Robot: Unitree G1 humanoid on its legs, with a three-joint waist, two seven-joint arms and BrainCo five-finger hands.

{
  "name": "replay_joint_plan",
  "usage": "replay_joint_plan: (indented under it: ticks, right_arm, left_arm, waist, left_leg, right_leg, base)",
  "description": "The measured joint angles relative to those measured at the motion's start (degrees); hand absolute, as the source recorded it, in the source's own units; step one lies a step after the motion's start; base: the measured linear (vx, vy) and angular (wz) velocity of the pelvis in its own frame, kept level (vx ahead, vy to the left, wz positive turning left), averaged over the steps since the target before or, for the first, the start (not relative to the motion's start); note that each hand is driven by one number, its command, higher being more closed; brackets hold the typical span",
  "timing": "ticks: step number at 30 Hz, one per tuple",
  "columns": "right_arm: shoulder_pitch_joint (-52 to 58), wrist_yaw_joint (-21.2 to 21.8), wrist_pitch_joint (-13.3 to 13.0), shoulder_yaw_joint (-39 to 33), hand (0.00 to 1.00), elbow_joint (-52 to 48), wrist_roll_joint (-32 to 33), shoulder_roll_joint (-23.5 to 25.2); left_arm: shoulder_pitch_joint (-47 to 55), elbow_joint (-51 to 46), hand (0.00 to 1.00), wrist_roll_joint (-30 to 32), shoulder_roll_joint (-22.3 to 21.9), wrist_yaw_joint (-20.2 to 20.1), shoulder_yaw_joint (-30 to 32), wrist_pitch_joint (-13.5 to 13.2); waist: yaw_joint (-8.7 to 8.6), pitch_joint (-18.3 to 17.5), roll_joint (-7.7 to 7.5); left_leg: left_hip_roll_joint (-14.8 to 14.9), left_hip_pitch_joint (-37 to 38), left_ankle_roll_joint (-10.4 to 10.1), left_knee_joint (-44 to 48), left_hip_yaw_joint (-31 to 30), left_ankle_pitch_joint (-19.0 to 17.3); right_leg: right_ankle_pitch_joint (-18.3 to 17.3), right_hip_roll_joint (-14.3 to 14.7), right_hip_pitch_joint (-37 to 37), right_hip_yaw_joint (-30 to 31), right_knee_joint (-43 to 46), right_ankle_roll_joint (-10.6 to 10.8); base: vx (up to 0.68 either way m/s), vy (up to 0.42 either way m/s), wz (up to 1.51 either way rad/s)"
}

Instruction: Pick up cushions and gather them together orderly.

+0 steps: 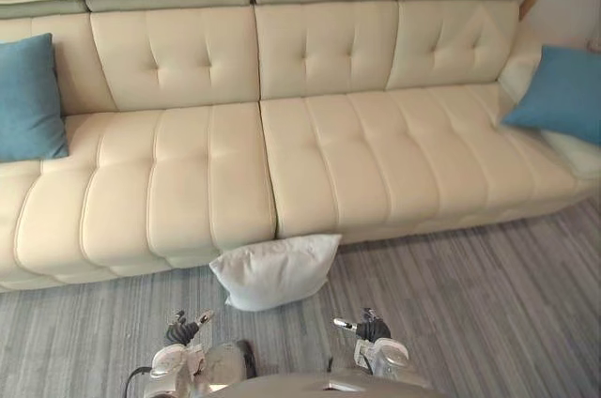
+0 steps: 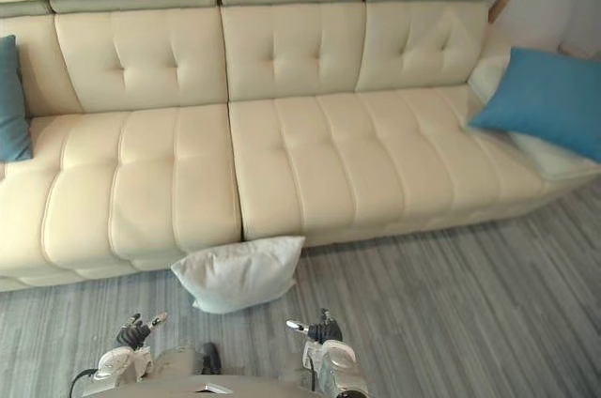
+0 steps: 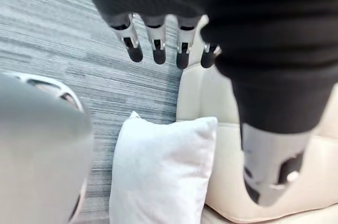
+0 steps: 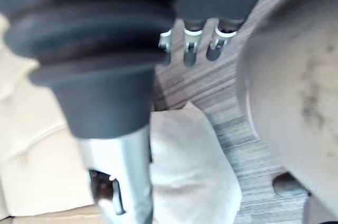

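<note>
Where the sofa's [image 1: 310, 135] front edge meets the floor [image 1: 488, 295], a white cushion [image 1: 277, 271] lies on the grey, finely striped carpet. It is a soft, plump rectangle of plain cloth with pointed corners, its far edge touching the sofa base near the seam between two seat sections. The sofa is long, in smooth cream leather with button-tufted backs, channelled seat pads and flat headrests.

A blue cushion [image 1: 28, 98] of matte woven fabric leans upright against the backrest at the sofa's left end. A second blue cushion [image 1: 563, 93] sits tilted at the right end, resting on the sofa's cream armrest, which shows beneath it. The seats between them are well apart from both.

The left hand [image 3: 158, 49] hangs above the carpet just short of the white cushion, fingers relaxed and nearly straight, holding nothing. The right hand [image 4: 191, 49] hangs likewise on the cushion's other side, fingers loose and empty. Nothing lies between either hand and the cushion.
</note>
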Motion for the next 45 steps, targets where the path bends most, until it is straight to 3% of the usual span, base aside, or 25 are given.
replay_joint_plan:
  ticks: [2,4,5,6,7,8,10,13,18,25,29,40,45]
  right_arm:
    - [0.09,0.01,-0.08,-0.02,0.0,-0.92,0.02,0.06]
    - [0.06,-0.01,-0.3,-0.03,0.0,-1.23,0.02,-0.07]
    - [0.34,-0.02,-0.25,0.12,0.0,-0.92,0.02,0.1]
    - [0.27,0.09,-0.34,0.31,0.0,-1.12,0.05,-0.3]
    - [0.42,0.01,-0.27,0.29,0.0,-0.76,0.05,-2.04]
    - [0.61,-0.14,-0.19,-0.7,0.0,-0.76,0.05,-3.33]
    - [0.61,-0.18,-0.14,-0.71,0.0,-0.58,0.04,-4.29]
    - [1.3,-0.24,-0.06,-0.71,0.0,-0.17,0.04,-4.32]
    - [1.23,-0.3,-0.02,-0.78,0.0,1.28,0.03,-4.03]
    - [1.72,-0.4,0.22,-3.45,0.0,2.06,0.02,-2.33]
    - [1.65,-0.4,0.19,-3.55,0.0,3.56,-0.03,-2.38]
    - [2.54,-0.47,0.24,-2.26,0.0,3.5,-0.95,-2.91]
    - [1.6,-2.41,0.26,1.41,0.0,1.1,-2.38,-3.89]
  left_arm:
    - [0.27,-0.03,0.0,0.0,-0.14,0.02,0.08,-0.01]
    - [0.4,-0.06,0.0,0.03,-0.46,0.05,0.2,-0.03]
    - [0.46,-0.08,0.0,0.17,-0.09,0.0,0.58,-0.06]
    - [-0.04,0.63,0.0,0.66,-0.56,0.06,1.44,0.04]
    - [0.33,1.14,0.0,1.1,-2.41,-0.03,2.06,0.1]
    - [0.36,1.14,0.0,1.56,-4.08,0.01,2.57,-0.03]
    - [0.26,1.16,0.0,2.21,-4.6,-0.02,2.52,-0.01]
    - [0.17,0.93,0.0,2.22,-4.76,-0.08,2.53,-0.15]
    - [0.15,0.85,0.0,2.25,-4.29,-0.06,2.28,-0.51]
    - [-0.2,1.66,0.0,3.36,-2.81,-0.03,1.54,-0.41]
    - [-0.06,2.02,0.0,3.53,-2.51,-0.06,0.54,-0.43]
    - [0.13,2.07,0.0,4.37,-2.17,-0.1,-0.55,-0.52]
    - [-1.33,1.96,0.0,4.34,-1.64,0.2,-0.61,-0.4]
  waist:
    - [-0.56,0.08,0.13]
    - [-0.96,0.15,0.61]
    - [-0.85,-0.19,-0.31]
    - [-0.84,-0.09,-0.21]
    - [-0.56,-0.82,2.81]
    - [-0.4,-0.85,4.58]
    - [-0.92,-0.84,5.85]
    - [-0.67,-0.53,5.46]
    - [0.19,-0.87,4.89]
    - [0.41,-1.47,3.24]
    - [0.43,-2.05,3.1]
    - [0.64,-2.08,3.07]
    - [0.62,-1.4,3.19]
  left_leg:
    - [0.94,2.24,-0.23,-0.39,-0.8,-0.09]
    - [2.25,3.2,-2.5,-0.38,-2.16,-1.32]
    - [1.77,3.08,-4.78,-0.17,-3.35,-2.44]
    - [1.84,3.79,-5.79,-0.31,-4.96,-3.03]
    - [3.71,3.78,-6.49,-1.36,-6.12,-2.62]
    - [5.0,3.89,-7.02,-2.65,-6.39,-2.23]
    - [6.04,3.91,-8.05,-3.29,-6.63,-0.68]
    - [7.85,2.47,-9.55,2.59,-6.83,1.33]
    - [8.72,1.02,-8.44,5.73,-2.7,2.12]
    - [5.44,4.77,-6.73,-4.8,-1.31,6.15]
    - [4.56,5.06,-6.35,-7.55,-1.37,6.51]
    - [3.91,5.74,-6.62,-10.49,0.49,4.3]
    - [4.51,-1.28,-6.17,-4.08,1.79,2.17]
  right_leg:
    - [-2.92,2.18,-2.66,-1.82,-6.89,-1.47]
    - [-3.06,4.79,-3.67,-2.57,-16.36,-2.15]
    - [2.33,5.82,-2.91,-1.73,-28.68,-2.6]
    - [3.86,6.53,-2.38,-2.12,-29.75,-4.39]
    - [3.44,8.51,-1.39,-2.88,-31.48,-5.21]
    - [2.82,9.45,-1.21,-4.4,-32.43,-5.86]
    - [1.99,9.87,-0.15,-6.31,-33.06,-6.7]
    - [1.81,10.02,5.15,-9.24,-36.75,-7.13]
    - [2.71,9.67,7.82,-10.45,-40.03,-6.48]
    - [9.99,9.49,11.42,-10.19,-51.14,-5.33]
    - [13.4,9.81,12.51,-10.18,-55.72,-5.13]
    - [19.64,11.18,12.87,-5.82,-62.62,-5.13]
    - [19.57,10.61,5.29,-3.77,-57.75,-5.1]
  base:
    - [0.32,-0.197,0.38]
    - [0.26,-0.255,0.42]
    - [0.26,-0.263,0.37]
    - [0.25,-0.237,0.36]
    - [0.3,-0.233,0.2]
    - [0.25,-0.168,0.16]
    - [0.23,-0.167,0.31]
    - [0.16,-0.132,0.46]
    - [0.05,-0.001,0.2]
    - [-0.02,0.077,-0.01]
    - [-0.07,0.068,0.01]
    - [-0.14,0.026,-0.14]
    - [-0.15,-0.001,-0.23]
